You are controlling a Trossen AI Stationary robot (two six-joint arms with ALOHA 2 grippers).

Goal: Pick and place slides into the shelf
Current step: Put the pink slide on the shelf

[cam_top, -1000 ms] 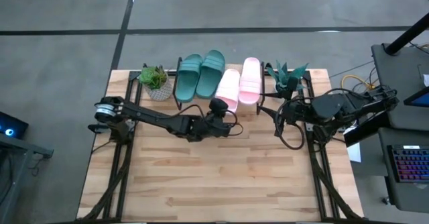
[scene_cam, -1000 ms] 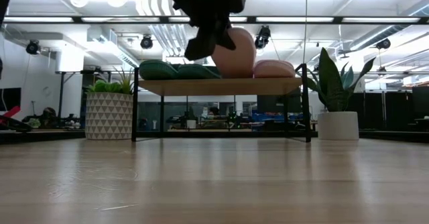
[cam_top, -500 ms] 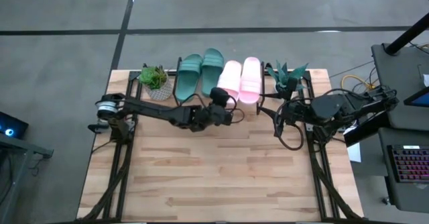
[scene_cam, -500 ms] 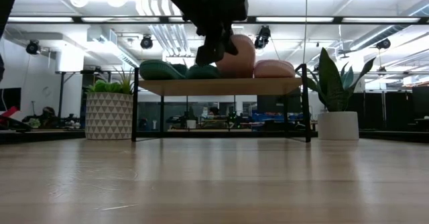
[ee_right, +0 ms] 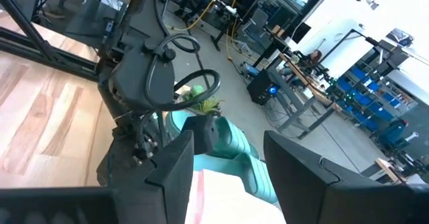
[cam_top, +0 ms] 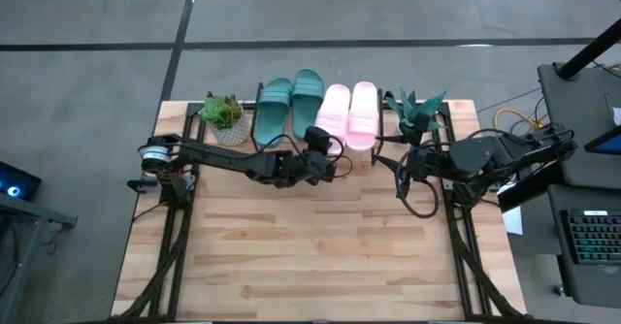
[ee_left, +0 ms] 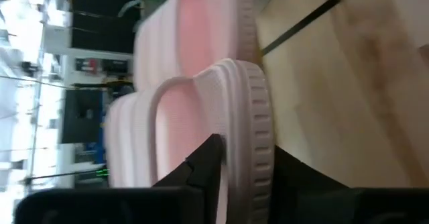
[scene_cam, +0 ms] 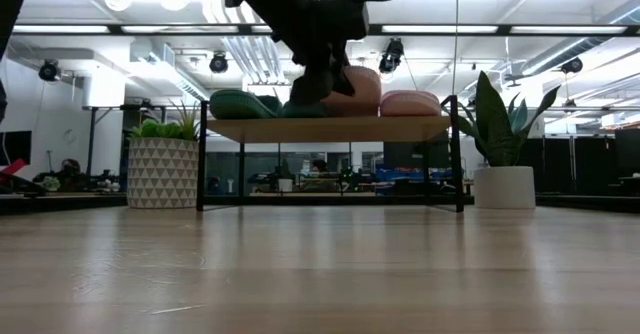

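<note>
left claw at the toe end of the last pink slide on the shelf

the left claw (cam_top: pixel 327 161) sits at the near edge of the shelf (cam_top: pixel 383 147), right at the toe end of the left pink slide (cam_top: pixel 333 116); in the left wrist view its dark fingers (ee_left: pixel 204 165) are at that slide's toe rim (ee_left: pixel 251 137), one inside the footbed and one outside. the slide lies just past the claw toward 12 o'clock, on the shelf top.

all four slides lie side by side on the shelf with their long axes running 6 to 12 o'clock. the two dark teal-green slides (cam_top: pixel 289 106) take the 9 o'clock half, the second pink slide (cam_top: pixel 363 114) lies at the 3 o'clock side of the left one, touching it.

the left arm reaches low from its base at 9 o'clock across the worktop (cam_top: pixel 310 256), stretched almost straight toward 3 o'clock. the right claw (cam_top: pixel 406 167) waits folded near the shelf's 3 o'clock end, its fingers (ee_right: pixel 301 174) spread, with nothing between them.
</note>
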